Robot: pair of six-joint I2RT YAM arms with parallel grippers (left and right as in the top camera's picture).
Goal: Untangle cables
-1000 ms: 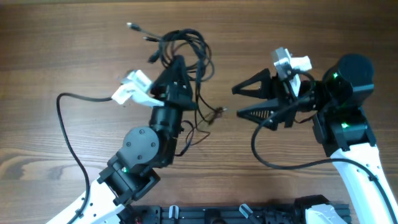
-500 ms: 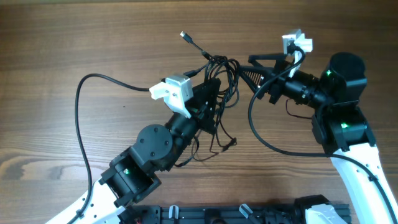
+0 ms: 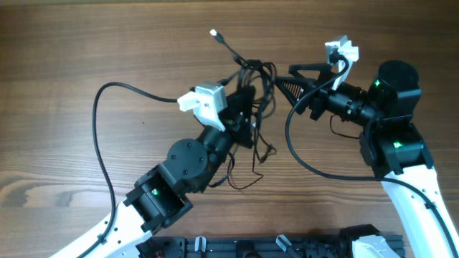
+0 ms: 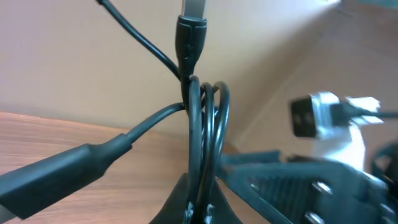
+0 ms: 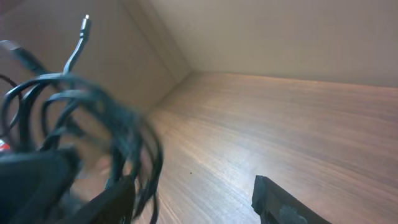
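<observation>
The cables (image 3: 257, 77) are a looped bunch of thin black cords held up off the wooden table, with one plug end (image 3: 214, 33) sticking out to the upper left. My left gripper (image 3: 251, 97) is shut on the loops; in the left wrist view the cords (image 4: 205, 124) rise straight out of the closed jaws (image 4: 200, 208), topped by a plug (image 4: 191, 34). My right gripper (image 3: 284, 77) is open just right of the bunch. In the right wrist view the blurred cords (image 5: 93, 112) hang against its left finger (image 5: 81, 199), and the right finger (image 5: 283, 202) stands far off.
A thicker black arm cable (image 3: 104, 143) arcs over the table to the left of my left arm. Another one (image 3: 301, 168) loops below my right gripper. A black rail (image 3: 272, 245) runs along the front edge.
My left gripper has carried the cables to the right. My right gripper has swung down and turned toward the bunch, its jaws narrowing a little.
</observation>
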